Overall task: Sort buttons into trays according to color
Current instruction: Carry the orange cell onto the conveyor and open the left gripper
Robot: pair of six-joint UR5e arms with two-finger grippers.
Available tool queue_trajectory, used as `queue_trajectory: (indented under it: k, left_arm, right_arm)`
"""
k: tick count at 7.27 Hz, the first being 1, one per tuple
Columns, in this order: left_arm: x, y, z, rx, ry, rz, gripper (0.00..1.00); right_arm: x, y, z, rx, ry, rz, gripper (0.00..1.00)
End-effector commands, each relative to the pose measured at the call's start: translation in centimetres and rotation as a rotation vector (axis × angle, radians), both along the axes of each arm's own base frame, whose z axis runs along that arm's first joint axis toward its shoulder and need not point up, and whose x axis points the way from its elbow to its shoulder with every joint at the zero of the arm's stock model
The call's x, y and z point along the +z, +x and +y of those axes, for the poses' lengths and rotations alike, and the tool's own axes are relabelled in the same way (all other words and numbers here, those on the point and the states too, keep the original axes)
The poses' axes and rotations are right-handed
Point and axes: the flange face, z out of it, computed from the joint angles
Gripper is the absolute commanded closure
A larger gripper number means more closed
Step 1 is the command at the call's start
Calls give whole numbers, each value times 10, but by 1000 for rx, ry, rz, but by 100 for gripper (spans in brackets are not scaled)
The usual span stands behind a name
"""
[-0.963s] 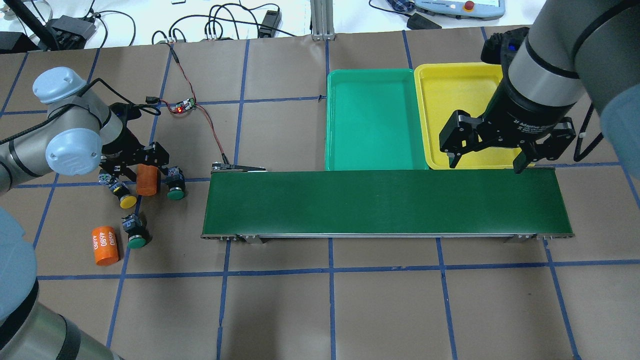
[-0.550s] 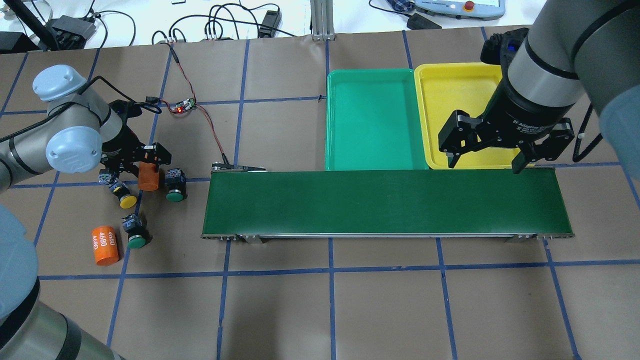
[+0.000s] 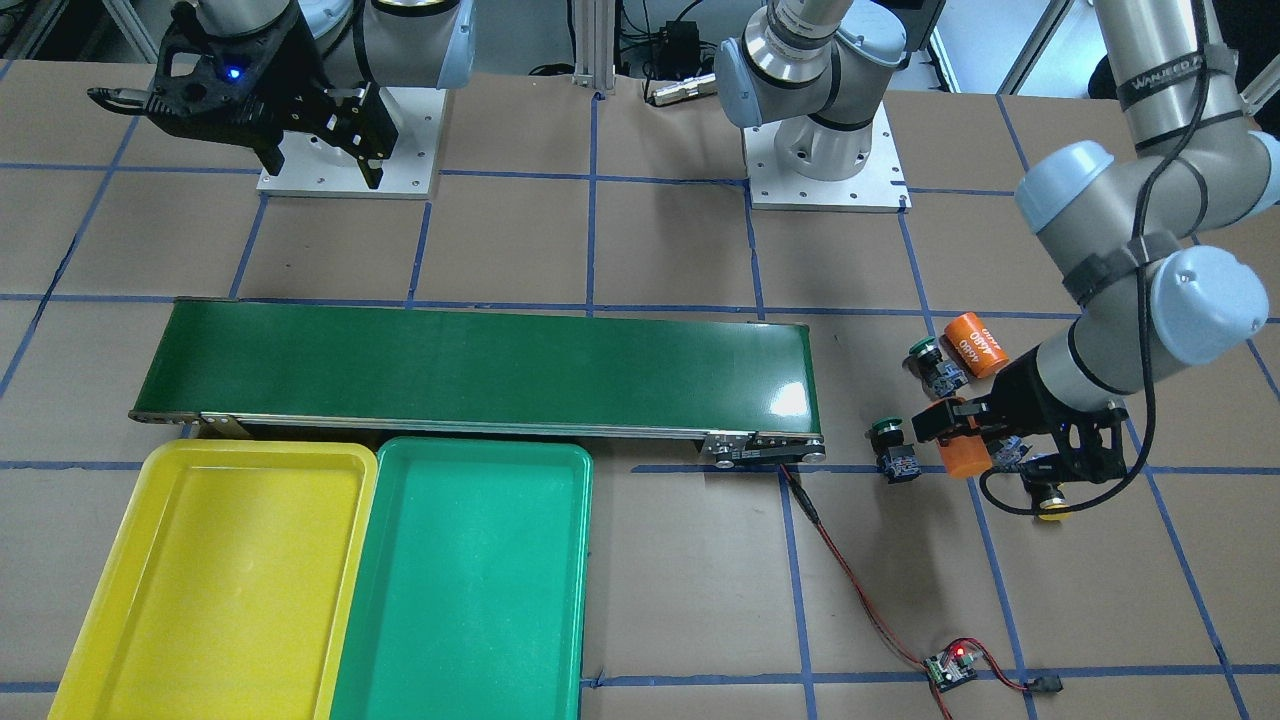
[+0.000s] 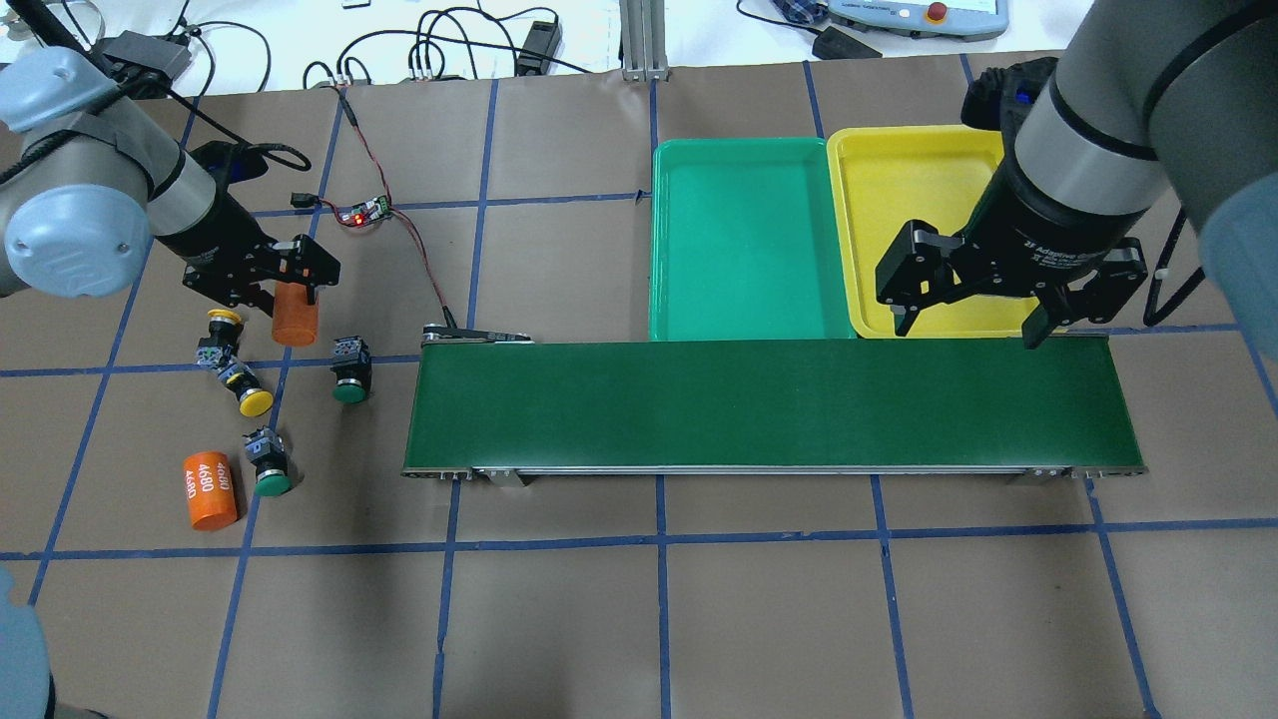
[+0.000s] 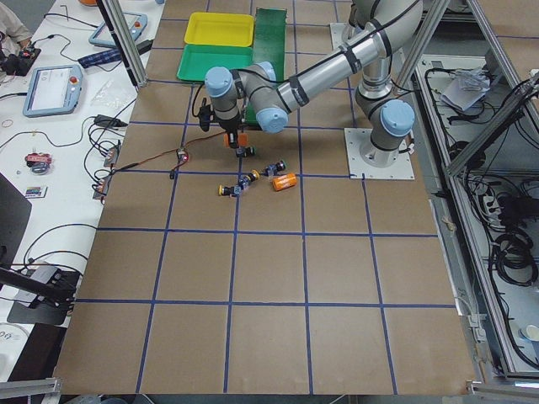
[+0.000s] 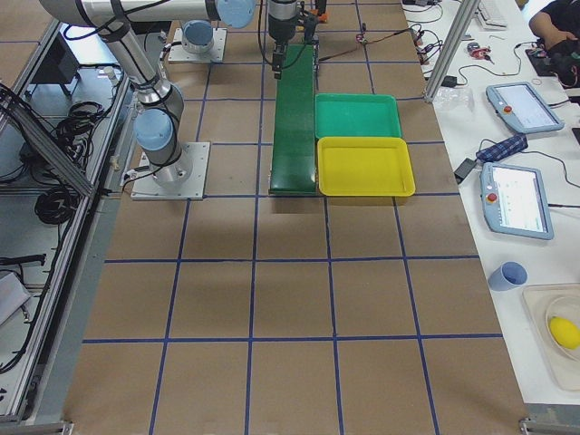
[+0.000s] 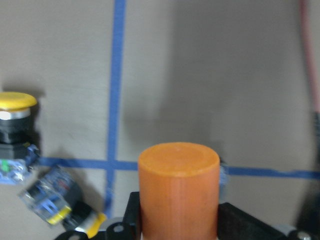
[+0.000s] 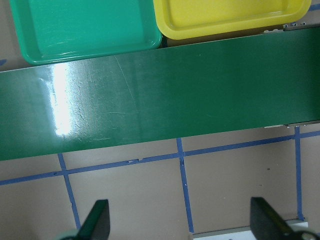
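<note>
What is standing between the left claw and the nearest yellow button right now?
The orange cylinder: the left claw is shut on it, so the jaws are occupied. Apart from that, nothing visible lies between the claw and the yellow button beside it.

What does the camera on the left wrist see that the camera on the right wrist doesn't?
Only the left wrist view shows the orange cylinder, gripped in the jaws, with a yellow-capped button at the left edge and a second button lower down. Only the right wrist view shows the green tray, the yellow tray and the dark-green conveyor belt, with open jaws at the bottom edge. Both show the brown table crossed by blue tape lines.
</note>
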Motion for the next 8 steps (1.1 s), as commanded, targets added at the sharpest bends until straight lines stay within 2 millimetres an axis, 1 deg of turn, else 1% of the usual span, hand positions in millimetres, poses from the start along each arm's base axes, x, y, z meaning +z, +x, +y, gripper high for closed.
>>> queue_trajectory:
  k: [1, 2, 3, 4, 5, 6, 7, 8]
  left_arm:
    - [32, -108, 32, -55, -10, 12, 100]
    - [23, -130, 55, -82, 17, -8, 100]
    - [1, -133, 72, -85, -3, -7, 100]
    - [-22, -141, 80, -72, -30, -14, 100]
    - [-39, -159, 84, -29, -16, -19, 100]
    - [-43, -172, 83, -21, -26, -21, 100]
    - [-45, -173, 82, -24, -25, -19, 100]
    - [-52, -174, 84, -20, -4, -19, 100]
  right_arm:
    - [2, -1, 2, 7, -3, 8, 0]
    - [4, -1, 3, -2, -10, 10, 0]
    - [7, -1, 6, 9, -15, 11, 0]
    - [6, -1, 6, 9, -12, 11, 0]
    - [6, -1, 6, 9, -10, 11, 0]
    - [5, -1, 5, 9, -9, 13, 0]
    - [5, -1, 5, 9, -12, 11, 0]
    - [5, 0, 4, 7, -13, 4, 0]
